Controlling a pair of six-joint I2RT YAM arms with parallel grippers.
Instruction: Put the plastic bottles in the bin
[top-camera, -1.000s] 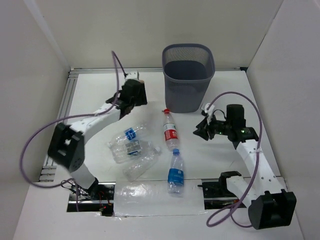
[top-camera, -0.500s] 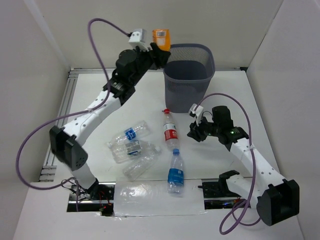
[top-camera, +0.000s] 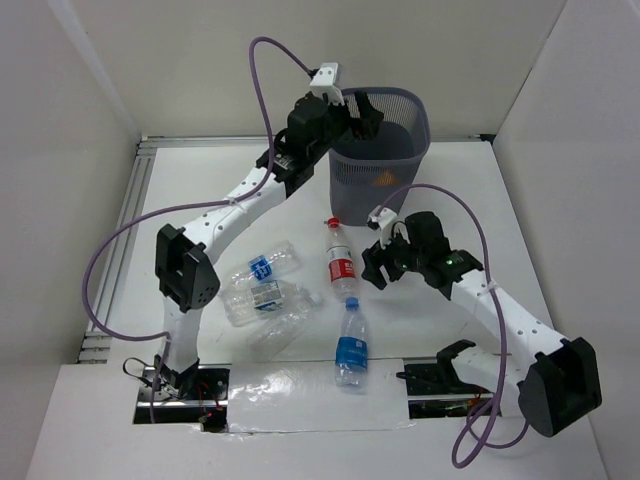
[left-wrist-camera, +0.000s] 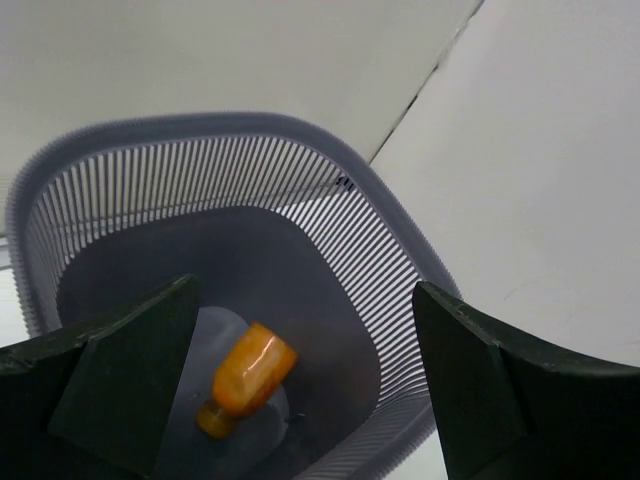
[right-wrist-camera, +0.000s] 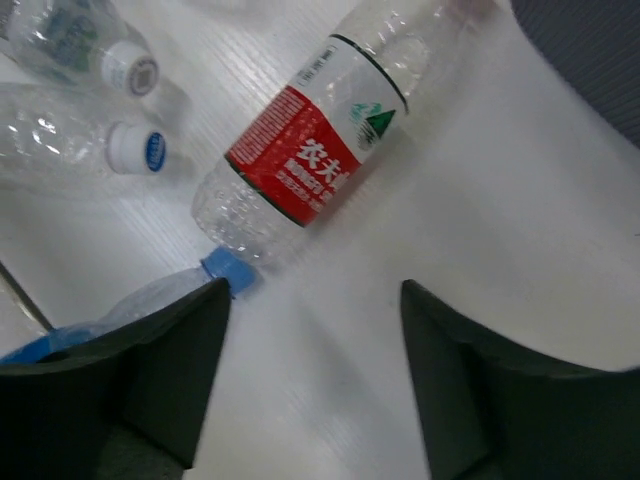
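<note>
My left gripper (top-camera: 366, 108) hangs open over the grey mesh bin (top-camera: 352, 190), with nothing between its fingers (left-wrist-camera: 130, 385). An orange bottle (left-wrist-camera: 248, 374) lies on the bin's floor and shows through the mesh (top-camera: 386, 180). My right gripper (top-camera: 374, 264) is open low over the table, just right of the red-label bottle (top-camera: 341, 263), which lies ahead of its fingertips (right-wrist-camera: 322, 148). A blue-label bottle (top-camera: 351, 345) lies nearer the arm bases, its blue cap (right-wrist-camera: 226, 270) touching the red-label bottle's base. Several clear bottles (top-camera: 262, 292) lie in a cluster to the left.
The bin (left-wrist-camera: 250, 125) stands at the table's far edge against the back wall. White walls close in both sides. Two capped clear bottles (right-wrist-camera: 95, 150) lie at the upper left of the right wrist view. A clear plastic sheet (top-camera: 300, 385) covers the near edge.
The left arm swung up and right over the bin and opened; the orange bottle it carried now lies inside. The right arm moved left toward the red-label bottle and opened wider.
</note>
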